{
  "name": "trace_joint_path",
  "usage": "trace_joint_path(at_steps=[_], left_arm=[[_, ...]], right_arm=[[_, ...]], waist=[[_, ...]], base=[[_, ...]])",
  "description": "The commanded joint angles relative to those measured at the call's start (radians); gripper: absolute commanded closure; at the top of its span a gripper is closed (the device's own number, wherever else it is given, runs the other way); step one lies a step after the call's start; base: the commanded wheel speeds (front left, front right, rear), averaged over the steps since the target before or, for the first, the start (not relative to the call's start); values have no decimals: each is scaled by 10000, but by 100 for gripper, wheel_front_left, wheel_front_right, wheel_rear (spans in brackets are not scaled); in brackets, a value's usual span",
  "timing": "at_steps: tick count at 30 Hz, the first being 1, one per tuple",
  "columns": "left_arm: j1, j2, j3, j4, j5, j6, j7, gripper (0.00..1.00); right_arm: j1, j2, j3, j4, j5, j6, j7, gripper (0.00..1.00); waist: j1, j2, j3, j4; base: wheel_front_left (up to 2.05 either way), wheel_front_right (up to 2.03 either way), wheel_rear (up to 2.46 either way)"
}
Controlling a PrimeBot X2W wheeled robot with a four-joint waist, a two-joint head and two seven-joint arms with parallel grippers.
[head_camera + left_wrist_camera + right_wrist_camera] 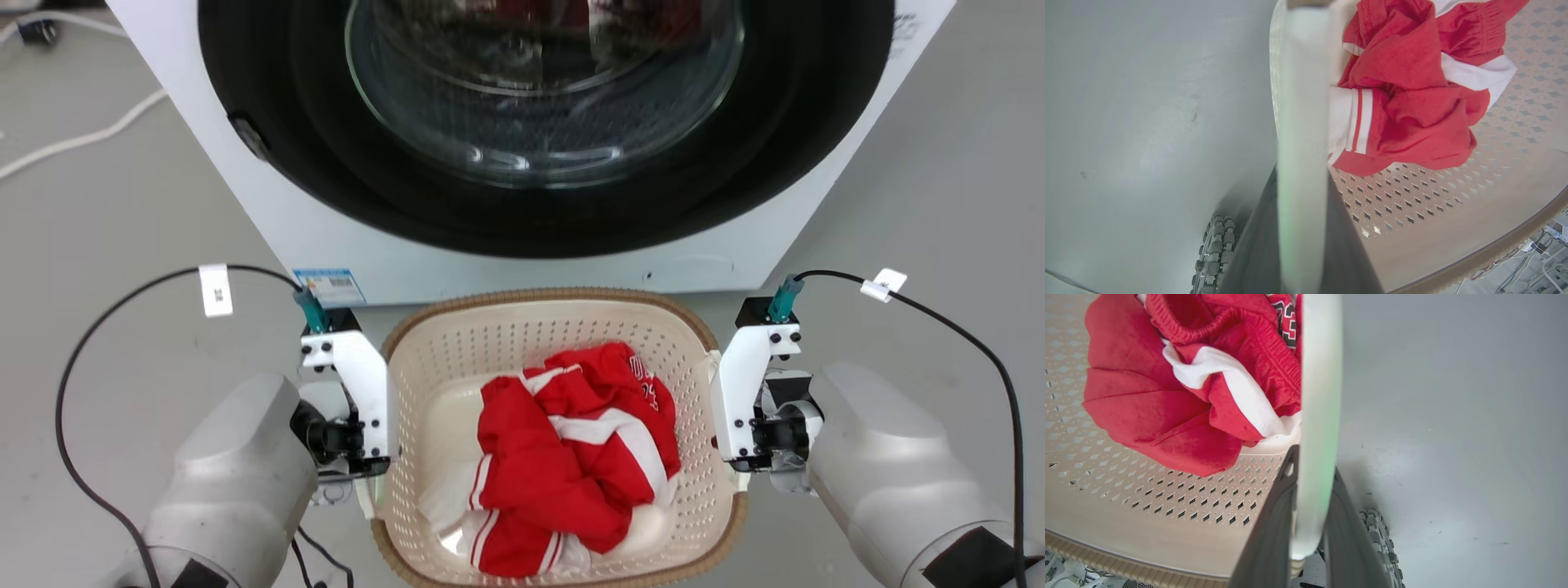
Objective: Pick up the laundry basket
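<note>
Two grips made: my left claw (pixel 1301 175) and right claw (pixel 1312 461) are clamped on the laundry basket (pixel 563 294); only lifting remains, I judge.

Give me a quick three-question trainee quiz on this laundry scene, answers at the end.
1. True or false: the laundry basket is in front of the washing machine.
2. Fill in: the clothing in the basket is white and ____.
3. The left hand and right hand each grip: A) nothing B) a white side handle C) the clothing.
Key: 1 true; 2 red; 3 B.
</note>
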Motion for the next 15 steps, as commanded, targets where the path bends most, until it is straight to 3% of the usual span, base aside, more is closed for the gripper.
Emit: trace_joint_path(at_steps=[1,15], left_arm=[[71,-441,0,-175,-216,-144,96,100],[758,-586,-173,84,-757,-144,592,100]], right_arm=[[109,333,-35,-150,168,132,179,100],[683,189,-207,-139,91,132,1110,100]], waist=[[2,0,-442,-41],[2,0,-1865,-74]], base=[[0,0,0],[0,0,0]])
